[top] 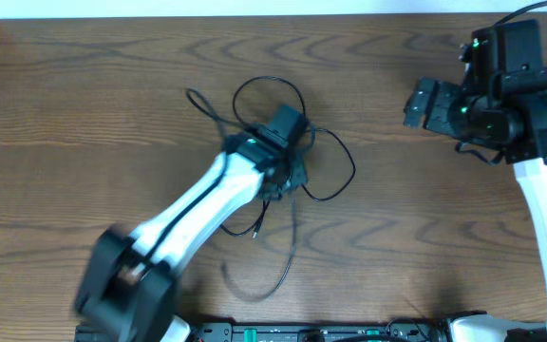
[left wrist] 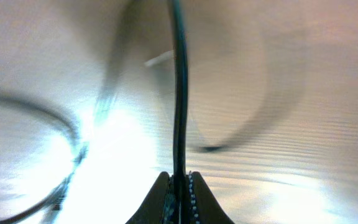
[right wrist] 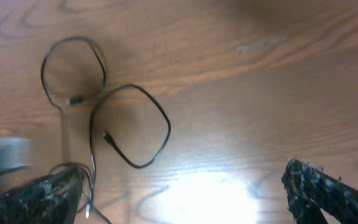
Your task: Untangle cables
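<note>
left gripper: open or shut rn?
Shut: in the left wrist view the left gripper is clamped on the black cable, no gap showing.

A dark wood-grain table (top: 74,104) is shown. A white strip (top: 254,6) is seen along the table's far edge, a black bar (top: 292,333) along its near edge.

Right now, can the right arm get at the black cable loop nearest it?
Probably yes: the right gripper is open, bare table lies between it and the loop, and the left gripper grips cable farther off.
</note>
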Tool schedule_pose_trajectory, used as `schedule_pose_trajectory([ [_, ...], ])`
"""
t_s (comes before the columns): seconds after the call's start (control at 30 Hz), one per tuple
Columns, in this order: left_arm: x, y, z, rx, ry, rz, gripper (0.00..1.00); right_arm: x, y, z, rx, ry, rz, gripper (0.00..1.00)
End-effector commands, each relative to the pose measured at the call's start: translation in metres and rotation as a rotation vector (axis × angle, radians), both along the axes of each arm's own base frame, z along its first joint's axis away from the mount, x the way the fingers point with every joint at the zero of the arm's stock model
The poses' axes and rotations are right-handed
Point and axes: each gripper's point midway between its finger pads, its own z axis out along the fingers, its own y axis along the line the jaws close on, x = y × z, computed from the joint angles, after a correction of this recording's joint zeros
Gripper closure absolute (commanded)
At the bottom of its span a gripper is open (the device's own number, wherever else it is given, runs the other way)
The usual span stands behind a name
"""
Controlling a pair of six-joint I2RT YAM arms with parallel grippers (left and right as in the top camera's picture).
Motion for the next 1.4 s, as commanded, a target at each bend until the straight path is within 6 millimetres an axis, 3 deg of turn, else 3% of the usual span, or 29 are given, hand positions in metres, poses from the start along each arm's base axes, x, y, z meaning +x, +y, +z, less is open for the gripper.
schedule_pose_trajectory([
  [0.0,-0.003,-0.021,0.108,-0.253,-0.208,-0.058,0.93,-0.002,0.020,-0.018,0.078,0.032,0.066,0.01],
  [0.2,-0.026,-0.006,0.227,-0.499,-0.482,-0.007,0.93,0.004,0.057,-0.028,0.267,0.027,0.168,0.01],
  [0.37,-0.044,0.004,0.263,-0.637,-0.495,0.073,0.93,0.011,0.072,-0.015,0.343,-0.028,0.227,0.01],
  [0.5,-0.060,-0.011,0.299,-0.827,-0.482,0.018,0.92,0.020,0.079,-0.007,0.417,-0.044,0.153,0.01],
  [0.53,-0.066,-0.020,0.320,-0.921,-0.490,-0.033,0.93,0.025,0.084,-0.003,0.408,-0.079,0.181,0.01],
  [0.67,-0.066,-0.022,0.343,-1.061,-0.439,0.039,0.93,0.029,0.094,-0.003,0.365,-0.140,0.271,0.01],
  [0.8,-0.057,-0.015,0.378,-1.183,-0.522,0.104,0.93,0.032,0.103,-0.013,0.381,-0.153,0.295,0.01],
  [0.93,-0.046,0.002,0.413,-1.311,-0.612,0.216,0.93,0.027,0.151,-0.001,0.557,-0.243,0.502,0.01],
  [1.03,-0.036,0.016,0.424,-1.351,-0.670,0.313,0.93,0.020,0.176,0.015,0.641,-0.320,0.633,0.01],
  [1.27,-0.028,0.034,0.438,-1.442,-0.694,0.442,0.93,0.006,0.208,0.038,0.688,-0.408,0.767,0.01],
  [1.37,-0.028,0.038,0.446,-1.486,-0.703,0.458,0.93,-0.011,0.224,0.053,0.716,-0.472,0.906,0.01],
])
